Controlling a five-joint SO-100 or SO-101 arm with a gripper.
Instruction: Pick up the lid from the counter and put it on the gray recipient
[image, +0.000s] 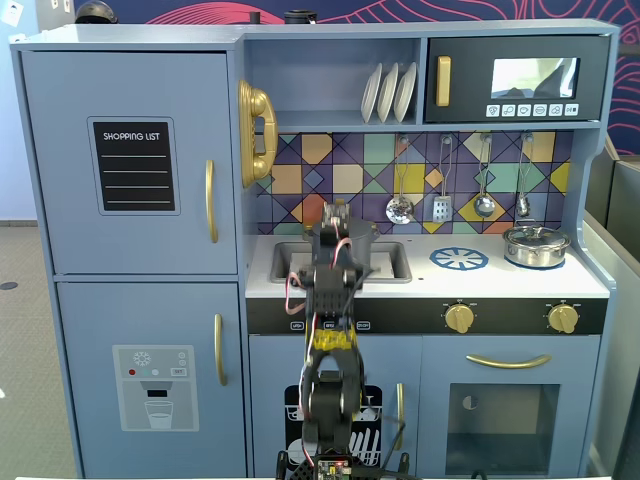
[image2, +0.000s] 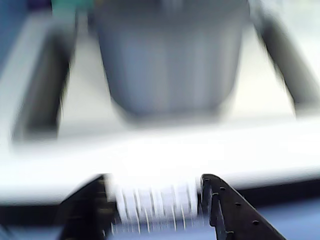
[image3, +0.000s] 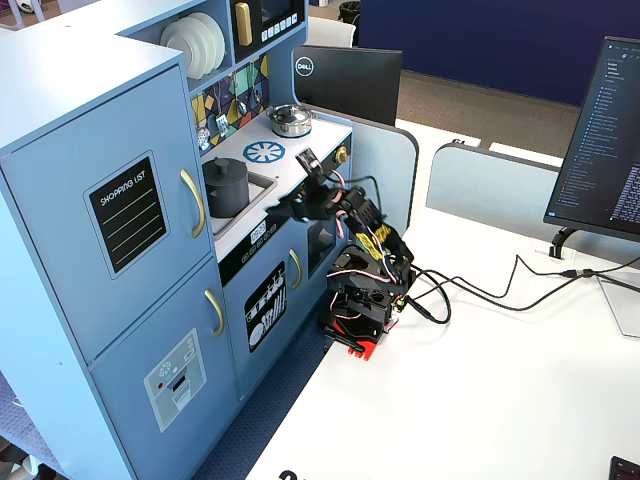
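The gray recipient (image3: 226, 190), a matte dark gray pot, stands in the sink recess of the counter (image3: 300, 135). The lid (image3: 224, 164), a dark disc with a small knob, lies on top of the pot. In the wrist view the pot (image2: 165, 55) fills the upper middle, blurred, its top cut off by the frame. My gripper (image3: 289, 185) is open and empty, in front of the counter's front edge and apart from the pot. Its fingers spread wide in the wrist view (image2: 154, 180). In a fixed view the arm and gripper (image: 335, 215) hide most of the pot.
A shiny steel pot with its lid (image: 535, 245) stands at the counter's right end, next to the blue-and-white burner print (image: 459, 259). Utensils (image: 440, 205) hang on the backsplash. The arm's base (image3: 360, 310) sits on a white desk with cables.
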